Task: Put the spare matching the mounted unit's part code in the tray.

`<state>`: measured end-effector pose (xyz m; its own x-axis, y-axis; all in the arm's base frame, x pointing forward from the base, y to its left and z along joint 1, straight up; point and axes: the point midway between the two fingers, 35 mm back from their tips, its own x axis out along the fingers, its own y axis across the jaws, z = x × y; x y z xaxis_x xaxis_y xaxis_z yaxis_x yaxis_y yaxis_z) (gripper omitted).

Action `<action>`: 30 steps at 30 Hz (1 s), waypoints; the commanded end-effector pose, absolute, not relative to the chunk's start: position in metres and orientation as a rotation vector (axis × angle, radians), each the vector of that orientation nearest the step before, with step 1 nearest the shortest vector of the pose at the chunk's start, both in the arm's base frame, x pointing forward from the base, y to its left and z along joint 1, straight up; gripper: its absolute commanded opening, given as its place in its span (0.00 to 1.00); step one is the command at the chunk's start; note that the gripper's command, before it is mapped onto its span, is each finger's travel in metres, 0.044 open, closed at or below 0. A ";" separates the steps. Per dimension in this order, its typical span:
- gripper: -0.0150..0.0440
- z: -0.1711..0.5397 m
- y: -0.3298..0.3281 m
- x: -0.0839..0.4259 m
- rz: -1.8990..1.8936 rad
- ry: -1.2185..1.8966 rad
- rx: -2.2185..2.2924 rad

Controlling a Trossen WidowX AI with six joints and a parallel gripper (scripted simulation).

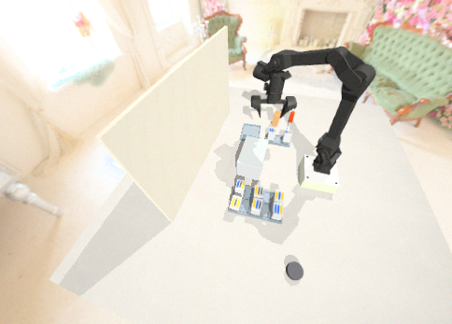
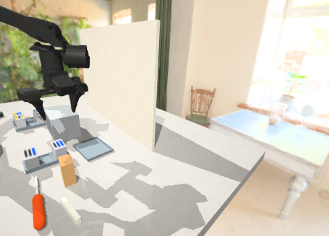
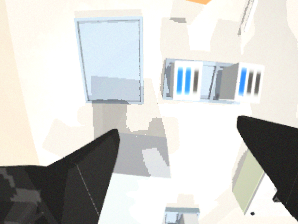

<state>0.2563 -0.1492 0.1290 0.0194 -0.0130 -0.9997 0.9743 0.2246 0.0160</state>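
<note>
Gripper (image 3: 175,155) wide open, empty, above two striped spares (image 3: 186,80); next: drop onto the blue-blue-black one, then tray (image 3: 111,60).

Orange block (image 2: 67,170) upright beside red-handled screwdriver (image 2: 38,209); dark puck (image 1: 294,270) apart.

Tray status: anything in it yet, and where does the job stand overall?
Done: nothing delivered; the tray holds no spare. In hand: the gripper is open and holds nothing, hanging above the two blue-and-black coded spares in their holder beside the tray. Left: pick the matching spare, place it in the tray, release.
</note>
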 end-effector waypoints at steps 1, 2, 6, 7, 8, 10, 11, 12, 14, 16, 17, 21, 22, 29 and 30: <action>1.00 0.120 -0.158 0.238 -1.147 1.214 1.150; 1.00 0.120 -0.158 0.238 -1.147 1.214 1.150; 1.00 0.120 -0.158 0.238 -1.147 1.214 1.150; 1.00 0.120 -0.158 0.238 -1.147 1.214 1.150; 1.00 0.120 -0.158 0.238 -1.147 1.214 1.150; 0.91 0.113 -0.160 0.238 -1.147 1.214 1.150; 0.87 0.107 -0.161 0.238 -1.148 1.214 1.150; 0.82 0.100 -0.162 0.238 -1.148 1.214 1.150; 0.76 0.083 -0.164 0.236 -1.148 1.214 1.150; 0.76 0.080 -0.165 0.236 -1.148 1.214 1.150; 0.76 0.080 -0.165 0.236 -1.148 1.214 1.150; 0.76 0.080 -0.165 0.236 -1.148 1.214 1.150; 0.76 0.080 -0.165 0.236 -1.148 1.214 1.150; 0.76 0.076 -0.165 0.236 -1.148 1.214 1.150; 0.76 0.075 -0.165 0.236 -1.148 1.214 1.150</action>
<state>0.2371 -0.1651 0.0808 0.0290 -0.0206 -0.9994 0.9971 0.0710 0.0275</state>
